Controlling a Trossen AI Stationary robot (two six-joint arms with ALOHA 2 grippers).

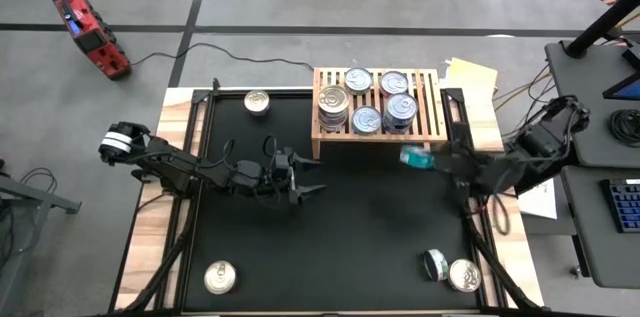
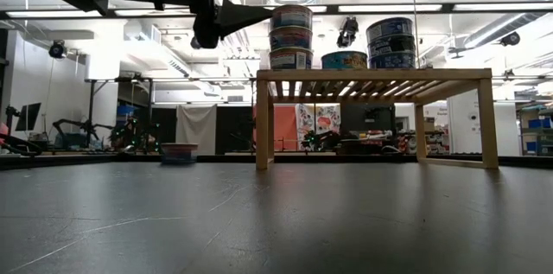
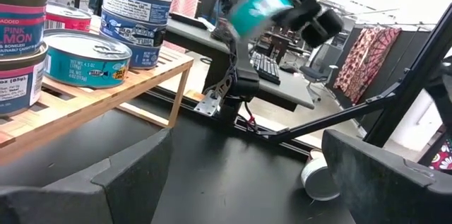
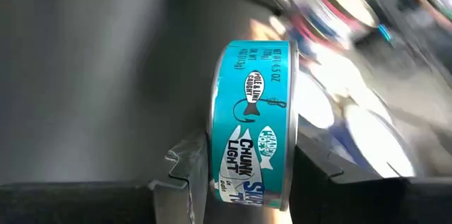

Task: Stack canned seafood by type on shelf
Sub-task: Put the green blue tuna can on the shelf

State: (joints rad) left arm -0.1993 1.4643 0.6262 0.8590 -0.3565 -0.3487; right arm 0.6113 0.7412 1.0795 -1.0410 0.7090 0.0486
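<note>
Right end effector [image 1: 432, 161] pinches a teal can [image 1: 415, 158] on edge, airborne just off the shelf [image 1: 378, 137] at its 5 o'clock corner — mid-carry. Left end effector [image 1: 300, 179] waits spread at counter centre. Next: level the can and set it on the single teal can [image 1: 365, 119] — judged its match.

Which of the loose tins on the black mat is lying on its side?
The tin at the near right corner, beside an upright silver-lidded tin. Its lid faces sideways; the mat's other loose tins sit flat, lids up.

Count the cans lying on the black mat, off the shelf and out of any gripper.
4: one can at the far left beside the shelf, one near left, and two together near right, one tipped, one flat.
</note>
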